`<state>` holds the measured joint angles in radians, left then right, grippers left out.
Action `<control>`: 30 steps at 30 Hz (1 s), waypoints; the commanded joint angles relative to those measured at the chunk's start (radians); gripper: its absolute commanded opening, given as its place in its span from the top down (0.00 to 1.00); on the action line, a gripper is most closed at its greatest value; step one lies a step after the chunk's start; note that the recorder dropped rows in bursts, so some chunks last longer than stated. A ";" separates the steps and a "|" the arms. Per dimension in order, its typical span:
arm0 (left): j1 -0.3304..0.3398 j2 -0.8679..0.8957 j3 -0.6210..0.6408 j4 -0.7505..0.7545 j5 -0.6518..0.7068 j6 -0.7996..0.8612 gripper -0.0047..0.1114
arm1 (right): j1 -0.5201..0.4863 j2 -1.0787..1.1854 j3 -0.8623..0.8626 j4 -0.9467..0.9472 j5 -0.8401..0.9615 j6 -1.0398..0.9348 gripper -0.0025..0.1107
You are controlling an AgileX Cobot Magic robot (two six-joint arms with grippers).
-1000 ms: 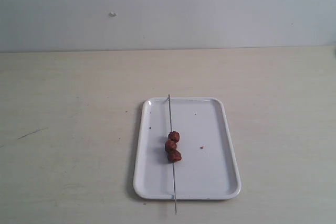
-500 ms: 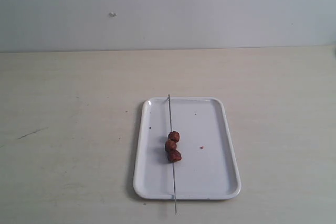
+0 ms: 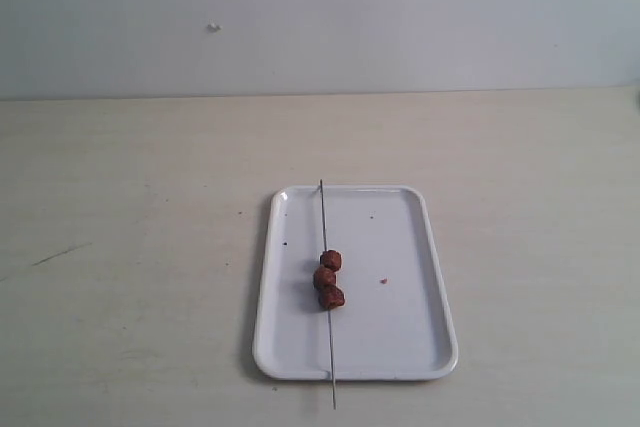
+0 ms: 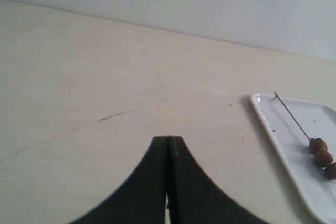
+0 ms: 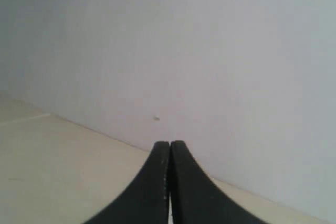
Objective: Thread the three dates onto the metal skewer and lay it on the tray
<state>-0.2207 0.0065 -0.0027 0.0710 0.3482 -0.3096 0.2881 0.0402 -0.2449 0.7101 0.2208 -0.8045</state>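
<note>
Now the tray (image 3: 402, 342) lies on the pale table (image 3: 130, 247), near the front edge and slightly right of centre, its long sides running from near to far. Inside it rests the metal skewer (image 3: 324, 222), laid lengthwise along the tray's left half. Its far tip reaches the far rim, and its near end pokes out over the near rim above the table. The three dates (image 3: 328, 279) are threaded on the rod about midway along it, touching one another in a short row. A tiny red crumb (image 3: 382, 280) sits loose on the tray floor just right of them, and a few dark specks dot the far part of the tray.

The left gripper (image 4: 167, 140) hovers over bare table left of the tray, jaws pressed together with nothing between them. The right gripper (image 5: 170, 144) faces the wall (image 3: 400, 17), likewise closed and empty.
</note>
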 commanded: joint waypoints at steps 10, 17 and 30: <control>0.002 -0.006 0.003 0.005 -0.002 -0.005 0.96 | -0.408 -0.023 0.159 -0.088 -0.006 0.163 0.98; 0.002 -0.006 0.003 0.005 -0.002 -0.005 0.96 | -0.408 -0.023 0.175 -0.223 -0.006 0.258 0.98; 0.002 -0.006 0.003 0.005 -0.003 -0.001 0.96 | -0.408 -0.026 0.245 -0.638 -0.016 0.731 0.98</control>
<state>-0.2207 0.0065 -0.0027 0.0710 0.3482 -0.3096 -0.1135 0.0226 -0.0044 0.0907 0.2123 -0.0838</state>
